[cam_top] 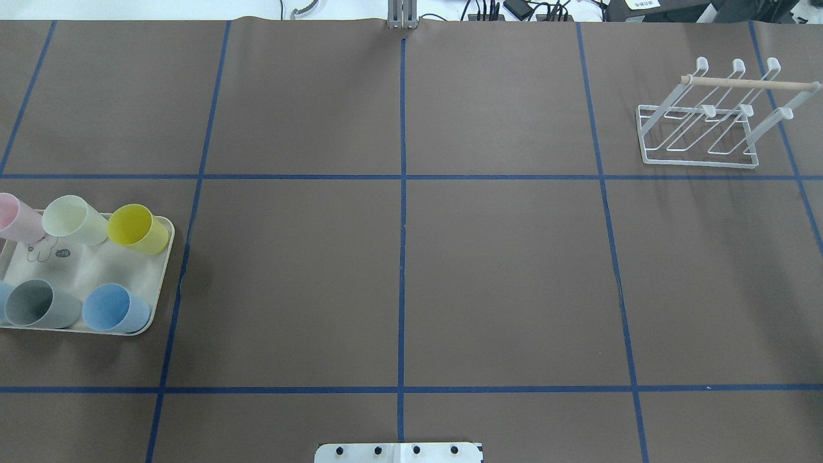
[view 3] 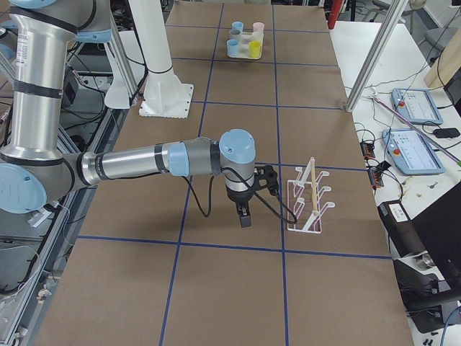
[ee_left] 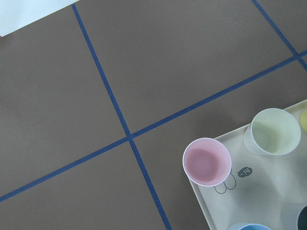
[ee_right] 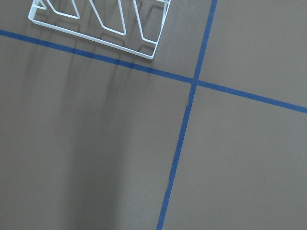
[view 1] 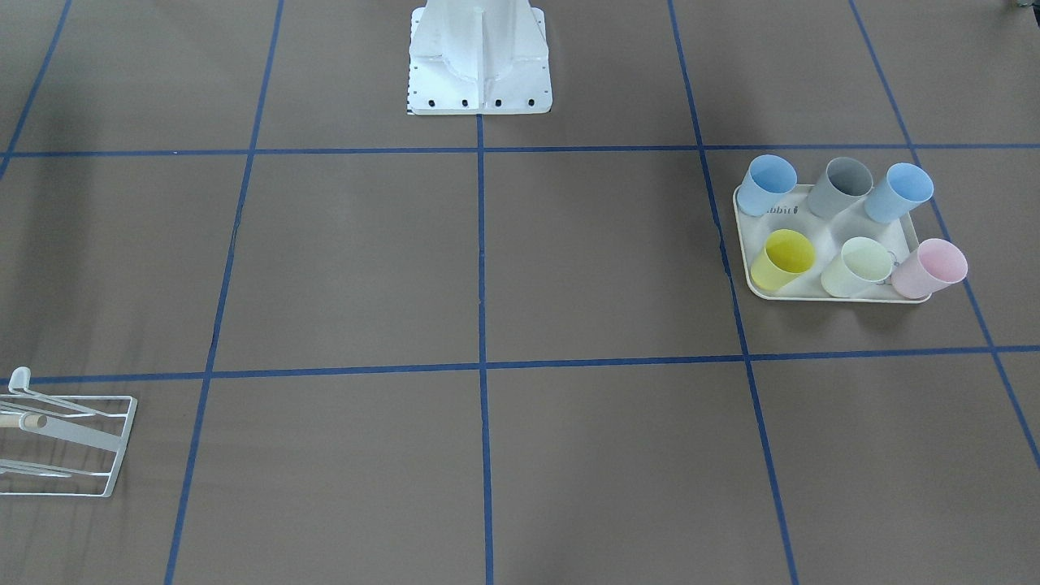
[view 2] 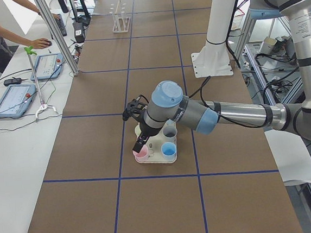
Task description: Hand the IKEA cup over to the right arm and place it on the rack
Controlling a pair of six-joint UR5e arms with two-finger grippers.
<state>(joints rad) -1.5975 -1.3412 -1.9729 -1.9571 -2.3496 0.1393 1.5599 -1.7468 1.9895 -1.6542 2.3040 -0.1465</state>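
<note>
The pink cup (ee_left: 206,161) stands upright, mouth up, on the corner of the cream tray (ee_left: 259,199), in the lower right of my left wrist view. Beside it on the tray are a pale green cup (ee_left: 276,131), a yellow cup (view 1: 782,259), a grey cup (view 1: 840,187) and two blue cups (view 1: 766,185) (view 1: 898,192), all upright. In the left side view, the left fingers (view 2: 142,146) hang high above the tray. From there I cannot tell whether they are open or closed.

The rack (cam_top: 699,128), with its wooden dowel (cam_top: 749,83), sits at the upper right of the overhead frame, well apart from the tray. In the right side view, the right fingers (view 3: 245,218) point down over the brown worktop (cam_top: 501,276) near the rack. I cannot tell their state either.
</note>
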